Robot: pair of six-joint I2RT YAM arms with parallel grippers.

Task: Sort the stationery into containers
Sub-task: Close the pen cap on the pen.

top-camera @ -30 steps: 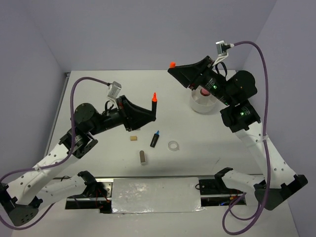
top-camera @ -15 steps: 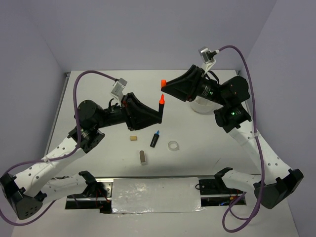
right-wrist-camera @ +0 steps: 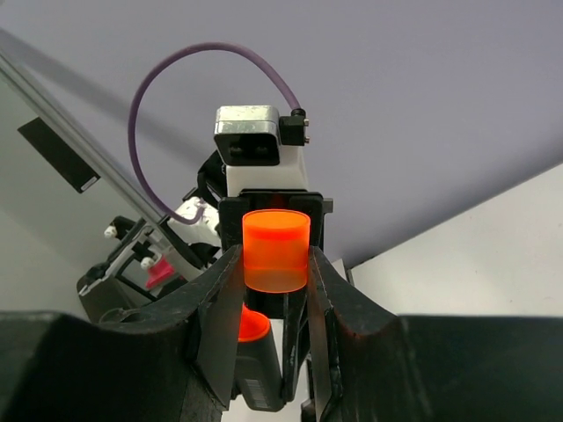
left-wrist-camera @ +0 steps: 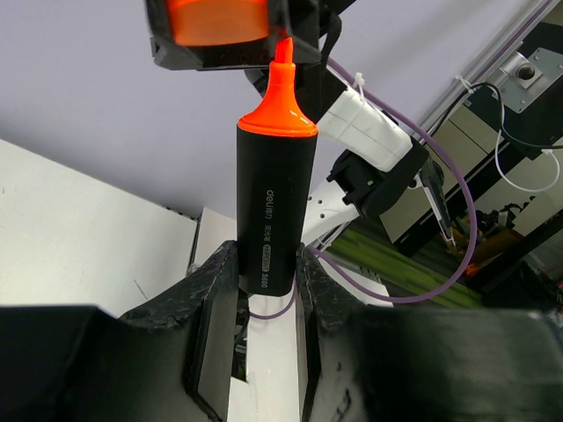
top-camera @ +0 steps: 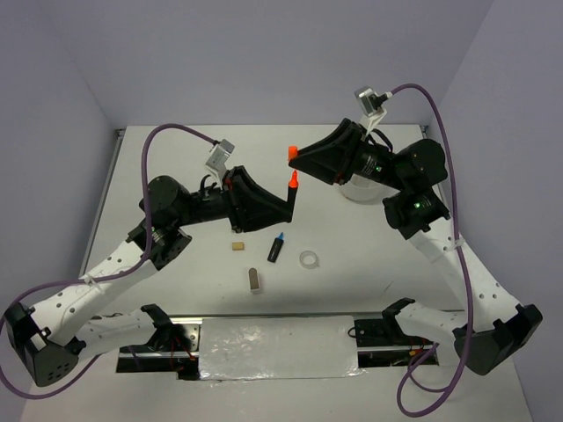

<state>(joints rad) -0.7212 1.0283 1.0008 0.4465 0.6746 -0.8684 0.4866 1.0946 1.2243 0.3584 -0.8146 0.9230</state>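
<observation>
"Orange cap (right-wrist-camera: 275, 251), see it? The right pincer (right-wrist-camera: 274, 290) is clenched on it, up in the air."

"And the left pincer (left-wrist-camera: 264, 299) grips the marker (left-wrist-camera: 274, 202) by its lower barrel, upright, bare orange tip pointing at the cap."

"Nearly touching, going by the left wrist view. They're recapping it, I'd say, before it goes in the dish (top-camera: 356, 193)."

"Looks so. Next the two need lining up dead straight, then a push together. Slightly off and the cap could catch on the tip's shoulder."

"The dish is back behind the right arm, half hidden. Can't tell what's in it."

"Plenty to sort on the worktop (top-camera: 369, 264) anyway: blue-tipped marker (top-camera: 276, 247), tape ring (top-camera: 309, 259), tan block (top-camera: 237, 246), grey block (top-camera: 254, 280)."
</observation>
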